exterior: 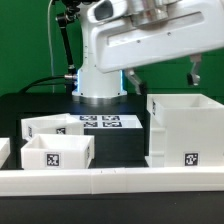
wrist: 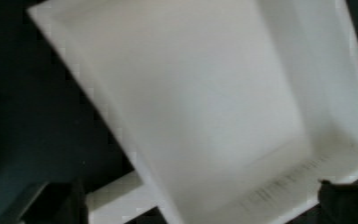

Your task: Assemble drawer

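The large white hollow shell (exterior: 185, 130) stands upright at the exterior view's right, open on top, with a square tag low on its front. Two small white trays sit at the left: one in front (exterior: 58, 152) with a tag on its face, one just behind it (exterior: 48, 127). My gripper (exterior: 163, 75) hangs above the shell, open and empty, with a dark finger on each side. In the wrist view the shell (wrist: 194, 100) fills the frame as a blurred white surface, and my gripper (wrist: 176, 205) is spread wide with its fingertips (wrist: 345, 195) at the frame's corners.
The marker board (exterior: 100, 122) lies flat on the black table between the robot's base (exterior: 98, 85) and the trays. A long low white border rail (exterior: 110, 182) runs along the front. Cables hang at the back left.
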{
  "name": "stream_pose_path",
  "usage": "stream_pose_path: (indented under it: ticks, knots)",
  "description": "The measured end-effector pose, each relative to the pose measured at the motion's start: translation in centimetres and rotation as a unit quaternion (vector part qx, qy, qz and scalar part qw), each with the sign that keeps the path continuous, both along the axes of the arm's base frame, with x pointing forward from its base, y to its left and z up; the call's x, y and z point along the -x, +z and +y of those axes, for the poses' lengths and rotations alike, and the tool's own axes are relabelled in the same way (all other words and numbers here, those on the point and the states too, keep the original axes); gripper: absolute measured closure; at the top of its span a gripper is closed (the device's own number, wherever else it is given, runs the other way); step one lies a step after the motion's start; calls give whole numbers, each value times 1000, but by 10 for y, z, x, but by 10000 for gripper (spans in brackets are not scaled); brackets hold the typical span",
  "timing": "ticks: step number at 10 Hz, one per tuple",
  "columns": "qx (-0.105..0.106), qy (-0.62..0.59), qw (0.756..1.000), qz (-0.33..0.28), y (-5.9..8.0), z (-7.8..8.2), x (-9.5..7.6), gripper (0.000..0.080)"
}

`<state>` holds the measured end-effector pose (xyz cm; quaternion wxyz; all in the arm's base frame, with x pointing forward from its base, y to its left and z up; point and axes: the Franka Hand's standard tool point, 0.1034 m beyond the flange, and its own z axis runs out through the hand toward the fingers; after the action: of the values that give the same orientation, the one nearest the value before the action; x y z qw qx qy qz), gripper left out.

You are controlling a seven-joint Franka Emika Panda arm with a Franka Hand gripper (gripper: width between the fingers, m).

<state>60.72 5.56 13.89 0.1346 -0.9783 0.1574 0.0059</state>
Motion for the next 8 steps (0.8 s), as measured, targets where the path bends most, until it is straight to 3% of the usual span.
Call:
stream_pose_path:
  ticks: [3,5,8]
  knots:
    - [2,57,998,-8,-2,-6,5,151]
    - [23,68,997,14,-5,-35,23,151]
    - [62,117,991,19,-27,-71,45,151]
